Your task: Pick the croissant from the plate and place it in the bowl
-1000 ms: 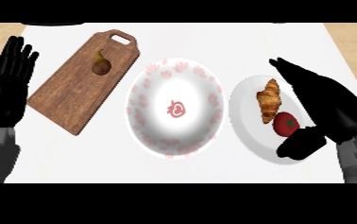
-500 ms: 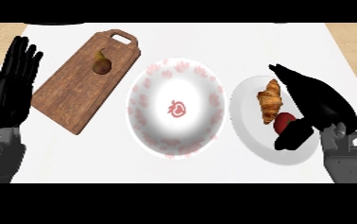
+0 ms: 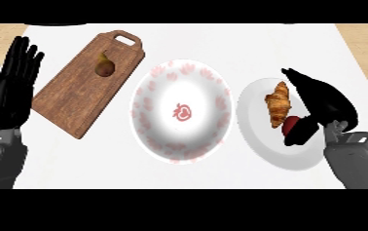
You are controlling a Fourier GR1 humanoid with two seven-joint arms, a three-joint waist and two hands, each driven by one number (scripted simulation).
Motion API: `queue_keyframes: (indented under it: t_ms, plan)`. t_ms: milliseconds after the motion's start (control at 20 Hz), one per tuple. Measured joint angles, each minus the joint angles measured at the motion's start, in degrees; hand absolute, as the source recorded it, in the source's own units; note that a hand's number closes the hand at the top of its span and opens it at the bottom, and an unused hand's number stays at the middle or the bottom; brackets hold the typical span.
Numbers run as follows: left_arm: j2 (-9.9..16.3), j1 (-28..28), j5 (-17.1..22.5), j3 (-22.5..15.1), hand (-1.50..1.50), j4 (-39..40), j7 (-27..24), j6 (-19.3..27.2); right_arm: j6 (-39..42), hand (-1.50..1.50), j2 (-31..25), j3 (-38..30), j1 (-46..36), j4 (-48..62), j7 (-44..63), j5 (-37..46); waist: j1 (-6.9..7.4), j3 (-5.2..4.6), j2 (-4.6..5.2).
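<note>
The croissant point(image 3: 278, 103) lies on the white plate point(image 3: 259, 144) at the right of the table point(image 3: 237, 45), just beside a small red fruit point(image 3: 291, 124) partly hidden by the thumb. The right hand point(image 3: 323, 103) arches over the plate's right side, fingers extended past the pastry's far end and thumb low near the fruit, unclenched and grasping nothing, apparently bracketing the fruit for a pinch. The patterned bowl point(image 3: 155, 86) waits just left of the plate. The left hand point(image 3: 20, 76) rests open, fingers up, at the left edge beside a wooden cutting board point(image 3: 68, 103) carrying a pear point(image 3: 105, 67).
</note>
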Motion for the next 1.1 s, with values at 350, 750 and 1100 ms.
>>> queue_keyframes:
  t_ms: [350,750,1100]
  plan:
    - [-1.8,-0.1,-2.0,1.7,0.0,-1.1,1.3,-0.8,-2.5,-1.5,2.7,-1.6,-0.4,5.7,-8.5,4.4,0.04,0.01,0.0]
    - [-3.1,1.1,-3.6,3.6,0.0,-3.2,2.5,-2.3,-1.9,-1.5,4.8,-3.1,0.3,8.3,-11.4,8.5,0.02,0.01,-0.03]
    - [-4.6,0.3,-5.1,4.9,0.0,-0.6,0.9,-3.7,-4.9,-1.5,7.2,-3.9,-0.4,15.9,-15.9,12.8,0.03,0.01,0.01]
